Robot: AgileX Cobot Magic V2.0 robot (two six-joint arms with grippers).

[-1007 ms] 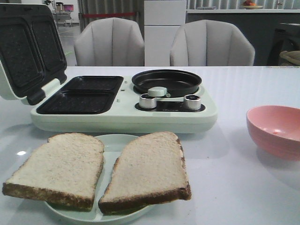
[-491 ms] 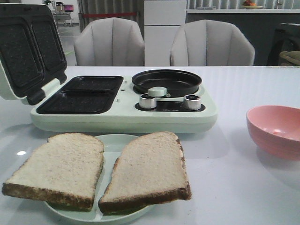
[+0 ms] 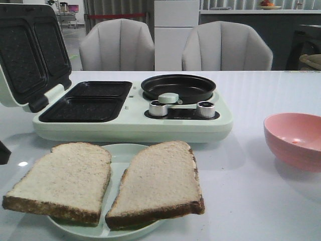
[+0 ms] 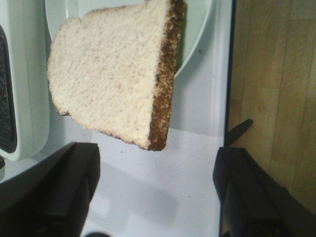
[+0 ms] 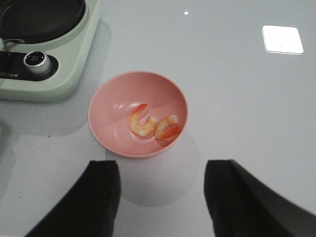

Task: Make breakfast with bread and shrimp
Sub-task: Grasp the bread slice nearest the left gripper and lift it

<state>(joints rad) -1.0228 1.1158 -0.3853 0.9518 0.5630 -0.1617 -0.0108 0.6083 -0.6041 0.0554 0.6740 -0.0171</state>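
Two slices of bread, the left slice [image 3: 62,179] and the right slice [image 3: 158,182], lie side by side on a pale green plate [image 3: 120,152] at the table's front. The left slice also shows in the left wrist view [image 4: 111,74]. My left gripper [image 4: 155,192] is open and empty above the table beside that slice; only a dark tip of it [image 3: 3,152] shows at the front view's left edge. Two shrimp [image 5: 154,125] lie in a pink bowl [image 5: 113,101], [image 3: 281,133] at the right. My right gripper [image 5: 160,197] is open and empty, just short of the bowl.
A pale green breakfast maker [image 3: 125,123] stands behind the plate, its lid [image 3: 30,55] raised at the left over two black grill plates [image 3: 88,100], with a round black pan [image 3: 178,86] and two knobs at its right. Two grey chairs stand behind the table. The table's edge [image 4: 228,98] runs beside the plate.
A dark tip of my left gripper has come into the front view at the left edge. The bread, the bowl and the breakfast maker have not moved.
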